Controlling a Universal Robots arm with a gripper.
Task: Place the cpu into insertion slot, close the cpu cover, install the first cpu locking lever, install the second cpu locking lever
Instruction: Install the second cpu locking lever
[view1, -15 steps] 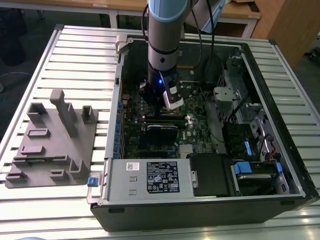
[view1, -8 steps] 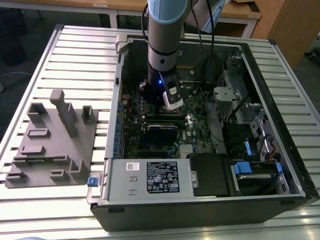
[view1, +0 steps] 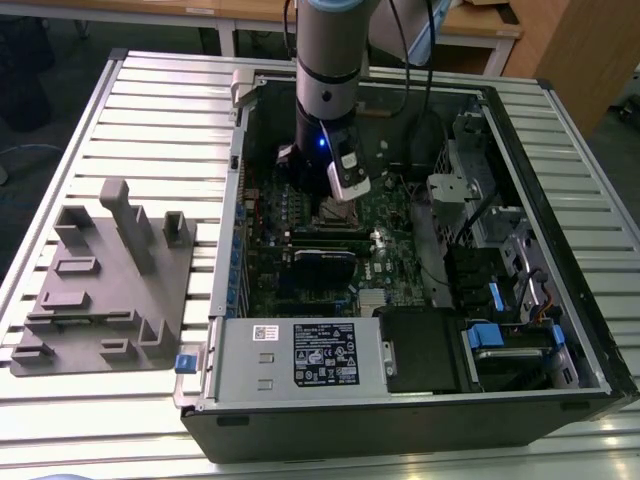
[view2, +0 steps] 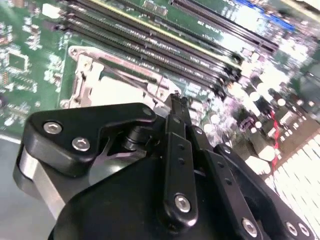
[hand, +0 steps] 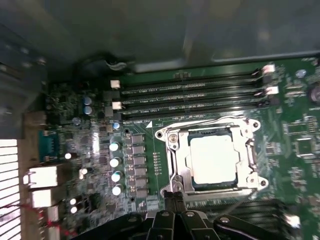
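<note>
The cpu (hand: 212, 159) lies flat in the insertion slot (hand: 173, 165), its pale silvery top showing through the cut-out of the cpu cover (hand: 248, 156), which lies down around it. A thin wire lever (hand: 200, 121) runs along the socket's side next to the memory slots; whether it is latched I cannot tell. My gripper (hand: 173, 197) hovers just off one edge of the socket, its black fingers pressed together and holding nothing. In the second wrist view the gripper (view2: 178, 102) stands beside the cpu (view2: 117, 92) and cover (view2: 80, 75). In the exterior view the gripper (view1: 340, 198) reaches down into the open computer case.
Long black memory slots (hand: 190, 97) run beside the socket, and a row of capacitors (hand: 116, 161) stands on another side. The case wall (view1: 232, 200), power supply (view1: 300, 352) and drive bays (view1: 500, 290) hem in the board. A grey fixture (view1: 110, 280) sits at the exterior view's left.
</note>
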